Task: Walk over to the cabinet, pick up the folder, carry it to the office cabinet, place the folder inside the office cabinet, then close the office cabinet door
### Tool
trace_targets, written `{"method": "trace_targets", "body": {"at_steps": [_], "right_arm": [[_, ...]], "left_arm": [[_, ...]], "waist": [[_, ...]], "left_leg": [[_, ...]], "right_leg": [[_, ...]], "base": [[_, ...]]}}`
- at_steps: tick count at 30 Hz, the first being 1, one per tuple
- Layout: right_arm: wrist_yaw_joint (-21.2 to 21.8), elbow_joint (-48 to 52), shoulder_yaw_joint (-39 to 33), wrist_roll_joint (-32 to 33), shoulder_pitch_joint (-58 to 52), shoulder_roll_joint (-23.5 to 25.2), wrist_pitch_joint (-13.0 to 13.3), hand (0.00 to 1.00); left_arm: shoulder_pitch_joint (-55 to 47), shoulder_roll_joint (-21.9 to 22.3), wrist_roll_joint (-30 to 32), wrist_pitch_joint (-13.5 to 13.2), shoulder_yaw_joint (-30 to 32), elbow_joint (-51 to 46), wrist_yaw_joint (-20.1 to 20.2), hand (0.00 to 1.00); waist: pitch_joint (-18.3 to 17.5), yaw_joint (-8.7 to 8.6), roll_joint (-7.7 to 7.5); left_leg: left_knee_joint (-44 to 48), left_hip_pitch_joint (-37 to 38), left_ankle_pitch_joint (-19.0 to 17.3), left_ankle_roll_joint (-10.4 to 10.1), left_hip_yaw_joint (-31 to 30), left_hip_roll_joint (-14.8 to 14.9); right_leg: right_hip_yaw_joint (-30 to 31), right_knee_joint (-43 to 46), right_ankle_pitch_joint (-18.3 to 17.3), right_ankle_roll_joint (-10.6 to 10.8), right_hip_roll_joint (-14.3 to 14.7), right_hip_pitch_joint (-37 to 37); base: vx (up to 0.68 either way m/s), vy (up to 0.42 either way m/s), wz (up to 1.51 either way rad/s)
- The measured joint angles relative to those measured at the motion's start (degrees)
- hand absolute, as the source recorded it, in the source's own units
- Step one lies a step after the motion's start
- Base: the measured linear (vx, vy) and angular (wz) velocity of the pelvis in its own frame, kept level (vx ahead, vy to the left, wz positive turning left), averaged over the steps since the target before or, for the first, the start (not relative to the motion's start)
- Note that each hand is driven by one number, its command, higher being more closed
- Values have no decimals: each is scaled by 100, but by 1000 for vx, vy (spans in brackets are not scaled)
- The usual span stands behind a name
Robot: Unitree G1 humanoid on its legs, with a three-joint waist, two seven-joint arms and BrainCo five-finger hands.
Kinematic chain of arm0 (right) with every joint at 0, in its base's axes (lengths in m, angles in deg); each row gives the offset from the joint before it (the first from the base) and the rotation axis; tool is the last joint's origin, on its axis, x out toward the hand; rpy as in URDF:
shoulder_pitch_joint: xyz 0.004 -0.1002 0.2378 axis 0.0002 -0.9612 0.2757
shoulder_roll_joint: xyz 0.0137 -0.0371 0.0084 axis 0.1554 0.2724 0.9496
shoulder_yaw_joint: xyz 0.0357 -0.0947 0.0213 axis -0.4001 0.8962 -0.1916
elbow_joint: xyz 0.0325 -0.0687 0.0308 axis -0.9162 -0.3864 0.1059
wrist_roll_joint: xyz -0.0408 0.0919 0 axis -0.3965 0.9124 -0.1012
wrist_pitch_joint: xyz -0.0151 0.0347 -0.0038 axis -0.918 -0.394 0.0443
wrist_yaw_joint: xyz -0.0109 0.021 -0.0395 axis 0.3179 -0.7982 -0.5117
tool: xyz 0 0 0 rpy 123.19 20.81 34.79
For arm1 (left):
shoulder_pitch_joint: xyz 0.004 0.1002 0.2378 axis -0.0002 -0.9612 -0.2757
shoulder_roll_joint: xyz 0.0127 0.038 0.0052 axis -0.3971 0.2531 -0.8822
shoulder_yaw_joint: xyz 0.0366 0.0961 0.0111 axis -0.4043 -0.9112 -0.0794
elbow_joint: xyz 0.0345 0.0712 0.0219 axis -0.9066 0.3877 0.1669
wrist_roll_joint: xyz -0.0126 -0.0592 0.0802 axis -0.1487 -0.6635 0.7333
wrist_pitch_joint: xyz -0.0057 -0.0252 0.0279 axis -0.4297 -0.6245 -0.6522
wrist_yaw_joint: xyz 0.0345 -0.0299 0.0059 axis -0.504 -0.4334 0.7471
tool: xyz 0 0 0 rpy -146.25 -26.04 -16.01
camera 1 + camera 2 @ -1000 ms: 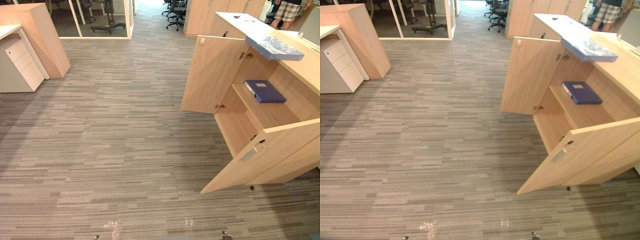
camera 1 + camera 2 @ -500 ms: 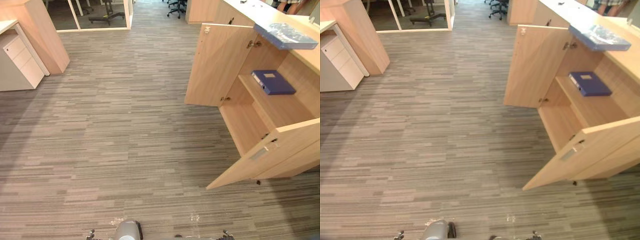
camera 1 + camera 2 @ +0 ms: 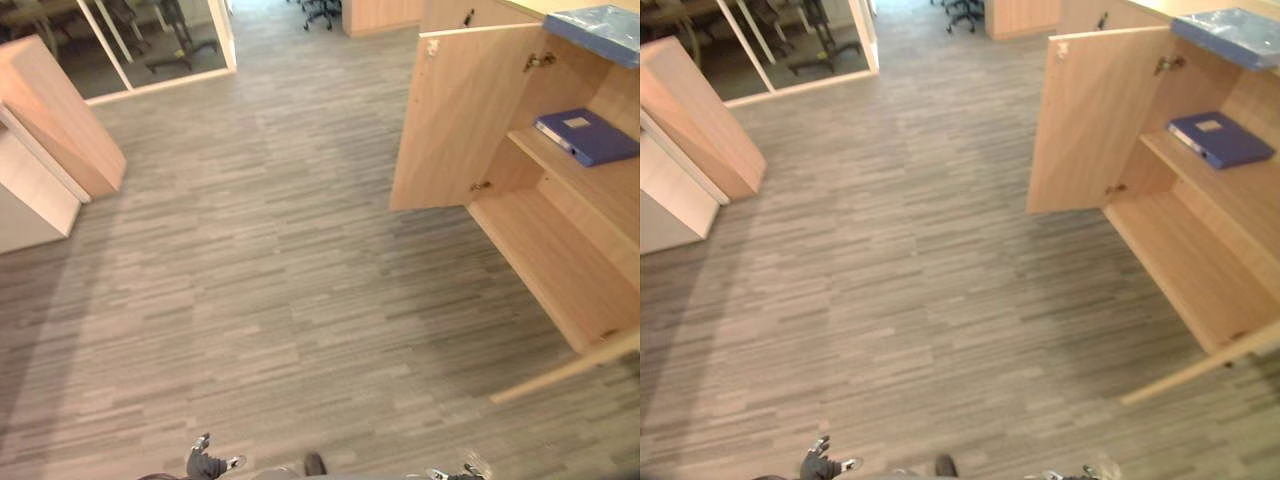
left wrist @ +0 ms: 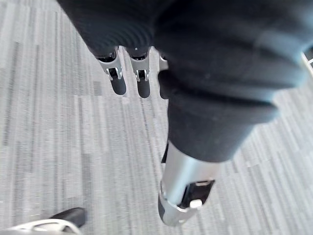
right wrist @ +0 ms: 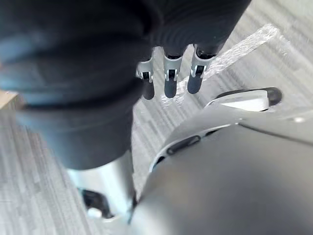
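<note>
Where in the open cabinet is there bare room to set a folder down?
The cabinet floor, between the open far door and the shelf above, is bare. The shelf is tighter: a blue folder lies at its far end, and only the nearer end looks free.

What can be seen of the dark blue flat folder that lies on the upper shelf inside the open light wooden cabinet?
The dark blue flat folder is rectangular and box-like, with a matt cover that looks like plastic. A small pale label sits on its top face, and a lighter strip runs along the spine, which faces the open front. It lies flat and closed, slightly askew, on the upper shelf of the light wooden cabinet. Nothing lies on top of it.
</note>
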Motion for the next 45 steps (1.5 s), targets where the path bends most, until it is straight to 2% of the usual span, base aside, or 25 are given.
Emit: {"method": "trace_targets", "body": {"at_steps": [1, 2, 3, 5, 6, 7, 9, 10, 11, 12, 14, 16, 18, 22, 25, 28, 30, 33, 34, 35, 36, 37, 40, 43, 45], "right_arm": [[16, 107, 22, 2, 15, -1, 6, 0], [18, 167, 21, 2, 24, 27, 31, 0], [18, 220, 23, 4, 86, 52, 79, 0], [23, 291, 32, 5, 109, 115, 129, 0], [28, 361, 39, 22, 142, 168, 173, 0], [28, 373, 127, 53, 143, 205, 187, 0], [29, 377, 221, 246, 115, 292, 203, 0], [28, 381, 254, 254, 74, 310, 204, 0], [25, 406, 253, 255, -60, 359, 214, 0], [23, 404, 251, 256, -123, 386, 213, 0], [28, 409, 233, 239, -292, 353, 200, 0], [27, 417, 232, 236, -414, 399, 196, 0], [29, 427, 233, 241, -528, 436, 196, 0], [30, 406, 214, 284, -550, 396, 195, 0], [29, 248, 15, 396, -412, 402, 168, 0], [25, 123, 13, 453, -187, 397, 144, 0], [21, 73, 44, 455, -38, 403, 182, 0], [18, 73, 122, 451, -1, 384, 206, 0], [13, 73, 123, 447, -9, 371, 206, 0], [2, 68, 135, 437, -17, 372, 204, 0], [-9, 12, 236, 441, -8, 479, 201, 0], [-8, 3, 257, 435, 10, 503, 204, 0], [16, -36, 294, 418, 131, 536, 197, 0], [29, -4, 227, 196, 177, 468, 151, 0], [28, 80, 170, 191, 198, 408, 154, 0]], "left_arm": [[41, 9, -34, 2, -28, 19, 34, 0], [62, 20, -66, 0, -52, 12, 73, 0], [112, 16, -162, 0, -56, -3, 86, 0], [155, 18, -176, 2, -53, -4, 88, 0], [223, 19, -178, 12, -51, 11, 91, 0], [273, 20, -195, 27, 3, 14, 102, 0], [367, 109, -183, 81, 106, 30, 129, 0], [360, 184, -176, 97, 154, 30, 140, 0], [356, 259, -99, 122, 288, 14, 193, 0], [363, 291, -71, 150, 361, 14, 209, 0], [246, 484, 56, 208, 764, -19, 218, 0], [182, 501, 107, 239, 1029, -216, 218, 0], [143, 587, -132, 238, 1566, -414, 209, 0], [80, 717, -433, 233, 2008, -510, 156, 0], [70, 741, -567, 172, 2032, -544, 36, 0], [19, 751, -673, 94, 2025, -532, -61, 0], [25, 804, -767, 14, 2003, -514, -102, 0], [59, 797, -822, -60, 1939, -352, -132, 0], [56, 802, -828, -66, 1927, -317, -134, 0], [62, 808, -877, -68, 1915, -264, -135, 0], [109, 662, -877, -67, 1887, -176, -130, 0], [121, 618, -887, -70, 1876, -139, -130, 0], [184, 586, -873, -69, 1763, -10, -136, 0], [131, 576, -798, -65, 1667, 147, -150, 0], [23, 511, -722, -61, 1549, 194, -156, 0]], "waist": [[37, -65, -55], [80, -74, -45], [236, -61, -45], [369, -61, -39], [521, -87, -39], [607, -88, -92], [650, -87, -260], [648, -86, -284], [598, -87, -371], [540, -94, -366], [460, -140, -208], [410, -177, -223], [332, -76, -272], [288, -16, -199], [318, 112, -222], [352, 200, -244], [359, 267, -253], [339, 280, -219], [320, 283, -188], [268, 295, -138], [188, 299, -376], [148, 306, -454], [116, 426, -470], [6, 420, -206], [51, 376, -103]], "left_leg": [[-104, 225, -9, 1, -111, -56], [-194, 412, -10, 1, -199, -57], [-249, 674, -27, -28, -263, 11], [-253, 812, -57, -67, -307, 102], [-265, 962, -141, -32, -356, 230], [-251, 1051, -223, -17, -359, 318], [-173, 1071, -472, -79, -385, 346], [-156, 1103, -519, -122, -393, 345], [-87, 1143, -646, -229, -454, 373], [-37, 1148, -730, -304, -474, 433], [300, 1112, -1049, -647, -417, 996], [1130, 843, -1257, -902, -437, 1479], [3368, 36, -1336, -1077, -509, 2135], [6077, -971, -1143, -1103, -415, 2716], [5871, -1480, -1229, -984, -205, 2689], [4414, -1701, -1274, -949, -517, 2277], [2538, -1669, -1116, -1088, -1395, 1762], [1396, -1571, -529, -1121, -2184, 1529], [1341, -1535, -334, -1137, -2221, 1523], [1374, -1467, 396, -1210, -2206, 1464], [1422, -1436, 275, -1135, -1971, 1244], [1371, -1406, 218, -1047, -1830, 1146], [1235, -1069, -10, -669, -1141, 767], [941, -577, -160, -398, -666, 542], [550, -109, -174, -288, -385, 485]], "right_leg": [[-180, 938, -189, -264, -115, -330], [-364, 1370, -403, -226, -61, -531], [-528, 1646, -886, 22, 253, -724], [-601, 1556, -1208, 77, 623, -875], [-731, 1225, -1421, 128, 1093, -1033], [-854, 668, -1482, 207, 1468, -1167], [-1128, -497, -1411, 149, 1737, -1341], [-1163, -768, -1351, 56, 1759, -1317], [-1200, -1076, -1159, -297, 1766, -1322], [-1239, -1083, -1099, -436, 1811, -1292], [-1549, -1284, -1397, -366, 2287, -1053], [-1819, -1672, -1481, -439, 2721, -687], [-1880, -2160, -1527, -563, 3233, -206], [-1713, -2504, -1691, -595, 3595, 448], [-1426, -2844, -1657, -552, 3586, 815], [-1109, -3035, -1591, -439, 3423, 1088], [-767, -3106, -1590, -270, 3200, 1185], [-470, -3112, -1738, 75, 3017, 1326], [-398, -3090, -1785, 158, 3003, 1368], [-247, -3017, -1879, 323, 2895, 1420], [-113, -2977, -1892, 475, 2569, 1370], [-27, -2962, -1868, 525, 2424, 1321], [425, -2660, -1661, 847, 1805, 1091], [607, -1249, -1380, 647, 1334, 404], [-130, 8, -1106, 42, 859, 7]], "base": [[234, 122, 46], [262, 81, 45], [210, 14, 25], [116, -61, 9], [96, -133, 4], [81, -152, 5], [51, -217, 8], [113, -266, 18], [144, -187, 18], [321, -303, 14], [377, -321, 22], [417, -419, 37], [359, -364, 2], [318, -151, -30], [300, -38, -43], [222, 72, -54], [234, 160, -76], [250, 265, -55], [324, 369, -53], [421, 476, -56], [357, 404, -59], [390, 438, -70], [245, 328, -80], [209, 373, -72], [120, 287, -57]]}}
